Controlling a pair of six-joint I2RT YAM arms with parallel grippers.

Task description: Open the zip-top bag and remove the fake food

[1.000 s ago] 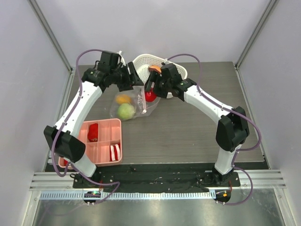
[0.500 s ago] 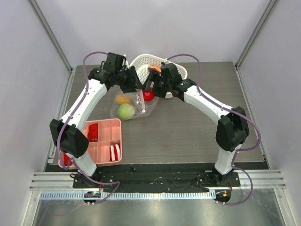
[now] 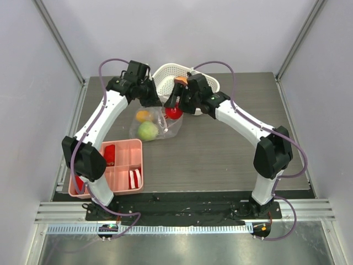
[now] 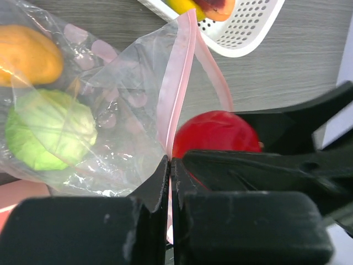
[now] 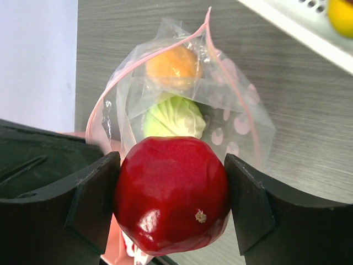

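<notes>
Reading the top view from the left. The pink tray (image 3: 122,143) sits at the near left, right beside the bag; it is not task material.

The left gripper (image 4: 170,165) has its fingers clenched on the pink zip strip of the zip-top bag (image 4: 127,105), pinching one lip. The bag lies on the table between the two grippers, just in front of the white basket (image 4: 248,33), and its mouth stands open as a pink loop. I judge the film thin, limp and nearly weightless. It will not hold shape and will drag along unless pinned. The stiffer zip strip is the sound place to grip, since bare film would slip or tear. An orange fruit (image 3: 144,116) and a green ball (image 3: 147,131) lie deep in the bag.

The right gripper (image 3: 175,109) grasps the red round fruit (image 5: 172,193) across its widest part, at the bag mouth. The side I see is bare of film. It looks hard, glossy and light. Being round, it could squirt out of an off-centre squeeze.

The basket holds a yellow piece (image 5: 341,14).

The table (image 3: 220,154) is flat, matte grey wood-grain, with bare surface showing to the right. Pale walls (image 3: 182,33) close in the left, back and right sides.
</notes>
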